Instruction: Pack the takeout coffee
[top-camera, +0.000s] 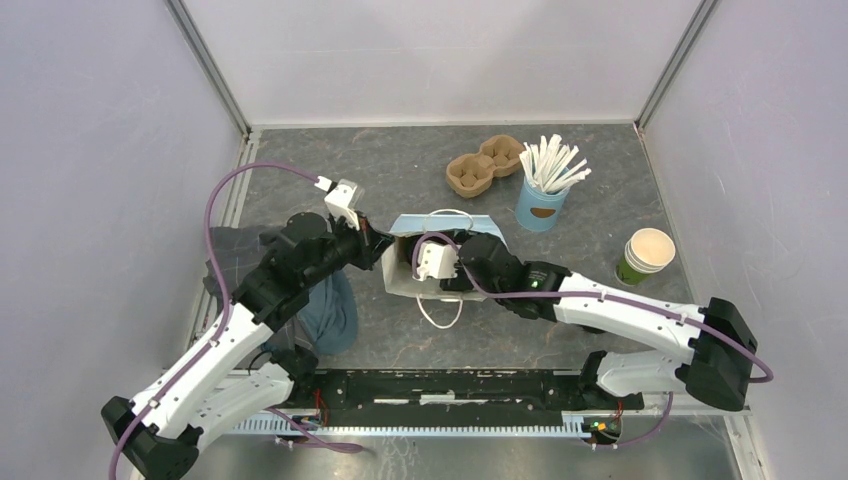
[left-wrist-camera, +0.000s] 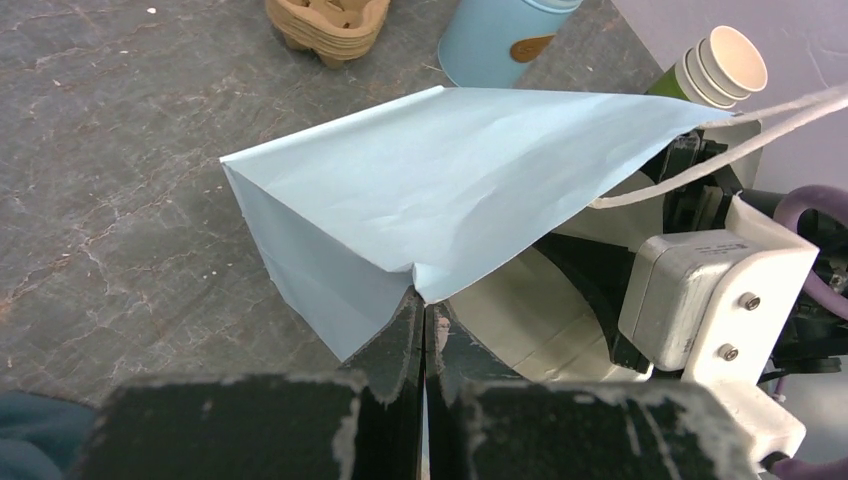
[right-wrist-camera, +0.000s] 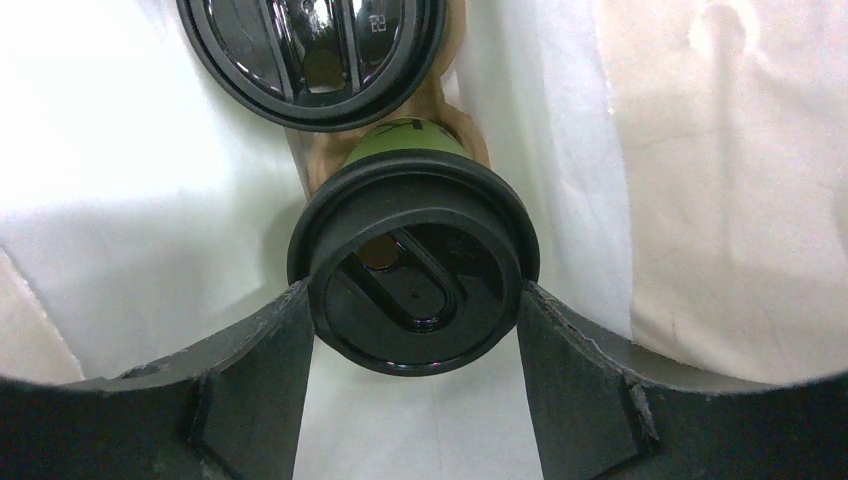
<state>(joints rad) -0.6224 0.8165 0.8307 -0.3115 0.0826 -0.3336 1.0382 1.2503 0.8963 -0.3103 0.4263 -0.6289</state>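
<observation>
The light-blue paper bag stands mid-table, its mouth facing the arms. My left gripper is shut on the bag's rim fold and holds the blue bag open. My right gripper is inside the bag, its fingers pressed against both sides of the takeout coffee, a dark-green cup with a black lid. A second black-lidded cup sits just beyond it on a brown cardboard holder. In the top view the cups and my right fingertips are hidden by the bag.
An empty cardboard cup carrier and a light-blue cup of white sticks stand behind the bag. A stack of green cups without lids is at the right. A dark cloth lies by the left arm.
</observation>
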